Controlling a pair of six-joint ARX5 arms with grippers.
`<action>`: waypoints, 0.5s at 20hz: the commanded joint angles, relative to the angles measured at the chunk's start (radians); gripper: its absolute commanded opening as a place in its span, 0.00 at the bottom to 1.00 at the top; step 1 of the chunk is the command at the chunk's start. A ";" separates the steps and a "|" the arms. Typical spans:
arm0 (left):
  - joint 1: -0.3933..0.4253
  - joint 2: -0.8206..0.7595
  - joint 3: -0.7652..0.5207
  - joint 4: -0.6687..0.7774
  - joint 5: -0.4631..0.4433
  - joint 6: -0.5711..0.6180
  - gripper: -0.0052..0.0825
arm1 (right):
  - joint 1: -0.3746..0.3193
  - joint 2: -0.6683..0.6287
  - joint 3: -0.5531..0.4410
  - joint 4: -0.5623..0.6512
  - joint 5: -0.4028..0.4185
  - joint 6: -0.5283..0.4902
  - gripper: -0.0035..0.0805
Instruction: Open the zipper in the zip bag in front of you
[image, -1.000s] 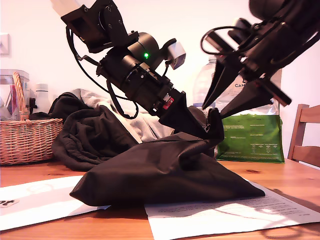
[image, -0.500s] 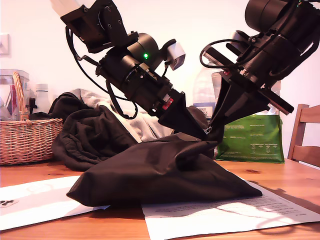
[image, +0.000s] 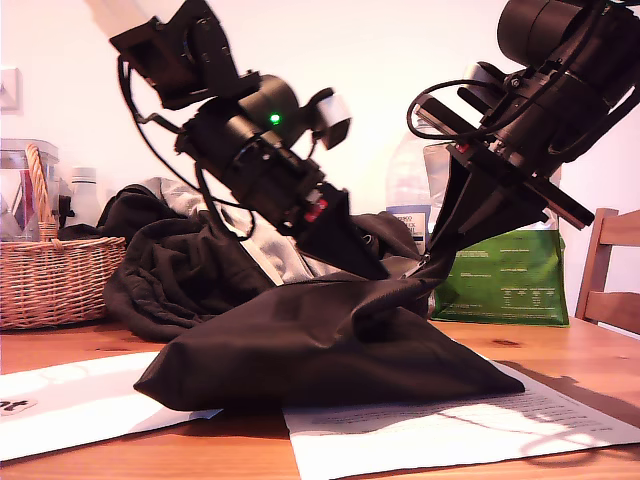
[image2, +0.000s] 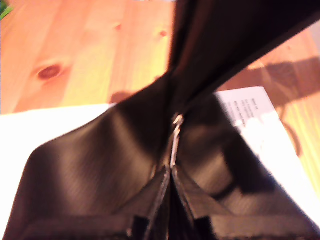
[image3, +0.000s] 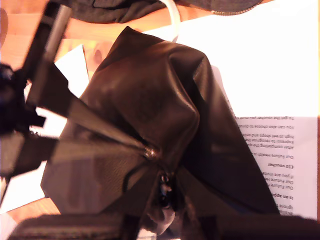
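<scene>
The black zip bag (image: 320, 340) lies on the wooden table, its upper corner lifted between both grippers. My first gripper (image: 388, 272), on the arm at the exterior view's left, is shut on the zipper's silvery pull (image2: 174, 142) at the bag's top edge. In the first wrist view its fingertips (image2: 165, 180) meet just below the pull. My second gripper (image: 432, 262), reaching down from the exterior view's right, is shut on the bag's fabric corner (image3: 165, 185). In the second wrist view the pull (image3: 149, 151) sits a little ahead of that grip.
A dark-and-grey heap of clothing (image: 180, 270) and a wicker basket (image: 50, 275) stand behind at the exterior view's left. A green foil pouch (image: 505, 280), a water bottle (image: 410, 170) and a chair (image: 610, 270) are at its right. Printed papers (image: 450, 430) lie under the bag.
My second gripper came down and shut on the bag's raised corner. My first gripper then drew back toward the exterior view's left along the bag's top edge.
</scene>
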 joint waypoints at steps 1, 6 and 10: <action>0.000 0.013 -0.007 0.013 0.042 -0.013 0.03 | -0.006 0.010 -0.001 0.003 0.002 -0.005 0.03; 0.023 0.013 -0.008 0.018 0.188 -0.057 0.03 | -0.006 0.010 -0.001 0.003 0.002 -0.011 0.03; 0.063 0.013 -0.008 -0.006 0.243 -0.061 0.03 | -0.006 0.010 -0.001 0.003 0.002 -0.014 0.03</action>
